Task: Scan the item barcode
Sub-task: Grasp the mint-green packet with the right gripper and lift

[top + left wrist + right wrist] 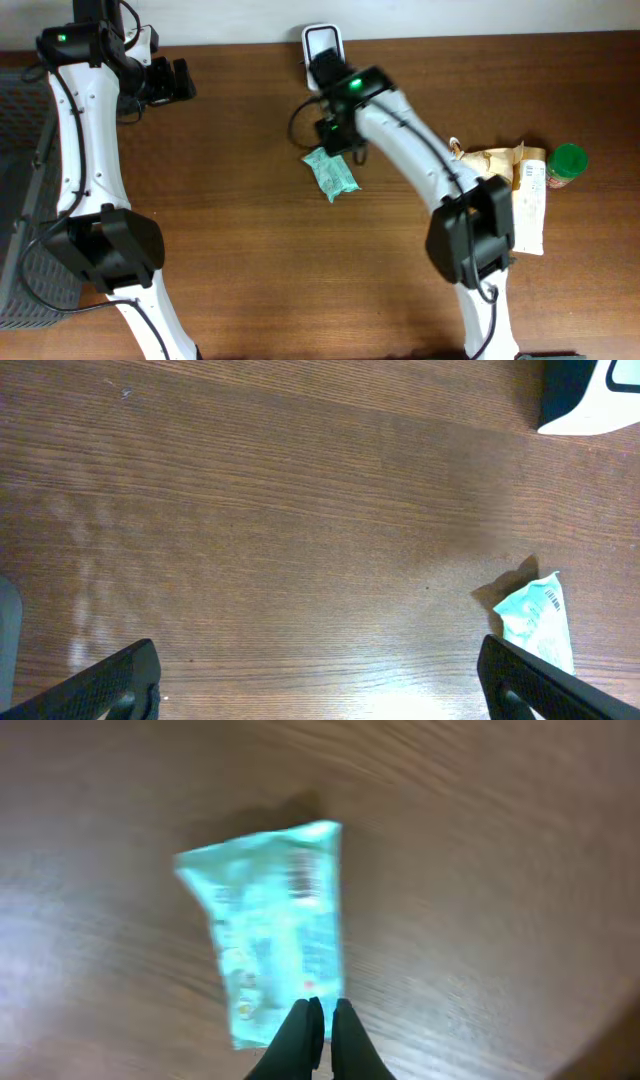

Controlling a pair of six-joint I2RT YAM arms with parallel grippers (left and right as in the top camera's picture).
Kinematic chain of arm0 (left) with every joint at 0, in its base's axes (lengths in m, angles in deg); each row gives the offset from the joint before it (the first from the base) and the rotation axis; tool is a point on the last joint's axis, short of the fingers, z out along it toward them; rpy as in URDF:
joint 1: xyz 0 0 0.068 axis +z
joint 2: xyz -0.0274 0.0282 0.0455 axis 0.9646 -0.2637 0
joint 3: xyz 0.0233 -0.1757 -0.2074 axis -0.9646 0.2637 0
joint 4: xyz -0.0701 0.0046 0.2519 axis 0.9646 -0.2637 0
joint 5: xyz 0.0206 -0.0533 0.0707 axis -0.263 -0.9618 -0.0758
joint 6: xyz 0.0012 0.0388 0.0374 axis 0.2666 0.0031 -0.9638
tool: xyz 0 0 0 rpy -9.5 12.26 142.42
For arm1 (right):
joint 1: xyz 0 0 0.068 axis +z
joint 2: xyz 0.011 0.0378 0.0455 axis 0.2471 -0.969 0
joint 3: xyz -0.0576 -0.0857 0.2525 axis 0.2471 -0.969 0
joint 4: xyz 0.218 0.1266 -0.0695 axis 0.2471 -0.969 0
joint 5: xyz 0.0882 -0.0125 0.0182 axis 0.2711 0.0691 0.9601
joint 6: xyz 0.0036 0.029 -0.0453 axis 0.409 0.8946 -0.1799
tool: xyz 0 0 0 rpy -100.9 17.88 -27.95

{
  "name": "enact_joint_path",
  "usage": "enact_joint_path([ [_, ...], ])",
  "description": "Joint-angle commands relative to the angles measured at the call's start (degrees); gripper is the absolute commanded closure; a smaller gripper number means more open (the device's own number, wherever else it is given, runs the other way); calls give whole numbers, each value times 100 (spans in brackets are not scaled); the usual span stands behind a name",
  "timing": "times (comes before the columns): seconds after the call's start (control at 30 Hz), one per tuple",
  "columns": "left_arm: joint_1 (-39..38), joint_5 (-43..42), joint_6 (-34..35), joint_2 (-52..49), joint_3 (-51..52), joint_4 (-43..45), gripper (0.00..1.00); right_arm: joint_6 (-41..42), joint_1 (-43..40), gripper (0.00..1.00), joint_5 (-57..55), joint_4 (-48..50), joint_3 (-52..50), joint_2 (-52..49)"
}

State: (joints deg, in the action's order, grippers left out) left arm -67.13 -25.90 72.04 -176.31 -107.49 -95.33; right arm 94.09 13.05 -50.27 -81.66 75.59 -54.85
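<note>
Right gripper (318, 1020): you are seeing the jaws clenched together, tips hovering above the near edge of the teal packet (268, 925). The wrist view is blurring, but no fold of wrapper is pinched between them; they are merely meeting over it.

The packet is lying just ahead of this gripper on the counter (480, 870). A dark striped patch, probably the barcode, is facing up toward its far end.

Farther ahead of the gripper, the scanner (323, 45) is sitting at the counter's back edge. The packet is resting near it but apart from it, not held up to it.

Left gripper (320, 695): it is hanging released, fingers spread wide, nothing between them, well apart from the right gripper. The packet is showing off to one side of it.

Judgement: you are sitting early in the task. The item is not yet reached, and no secure hold is showing. Lifting it, turning the striped patch toward the scanner and presenting it are all remaining.
</note>
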Motion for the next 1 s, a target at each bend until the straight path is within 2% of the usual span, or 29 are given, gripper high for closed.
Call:
enact_joint_path([
  [0.0,7,17,-66,-85,-61,-7,1,498,-195,96,1025,127,-234,-184],
  [0.23,7,17,-66,-85,-61,-7,1,590,133,96,1014,1104,-841,-629],
  [0.37,7,17,-66,-85,-61,-7,1,625,153,96,1016,1180,-901,-1036],
  [0.43,7,17,-66,-85,-61,-7,1,323,170,94,1342,1198,-892,-1029],
  [0.47,7,20,-66,-85,-61,-7,1,-210,197,88,1729,1185,-855,-1001],
  [0.53,7,17,-66,-85,-61,-7,1,-1064,293,73,2179,977,-616,-896],
  [0.6,4,17,-66,-85,-61,-7,1,-1294,372,67,2175,669,-236,-750],
  [0.67,7,17,-66,-85,-61,-7,1,-1237,391,66,2168,205,275,-603],
  [0.73,7,17,-66,-85,-61,-7,1,-835,372,66,2120,-221,468,-566],
  [0.8,7,20,-66,-85,-61,-7,1,-398,374,67,1908,-807,398,-621],
  [0.87,7,17,-66,-85,-61,-7,1,-295,376,66,1718,-1270,238,-750],
  [0.97,7,17,-66,-85,-61,-7,1,-293,352,66,1366,-1154,-221,-752],
])
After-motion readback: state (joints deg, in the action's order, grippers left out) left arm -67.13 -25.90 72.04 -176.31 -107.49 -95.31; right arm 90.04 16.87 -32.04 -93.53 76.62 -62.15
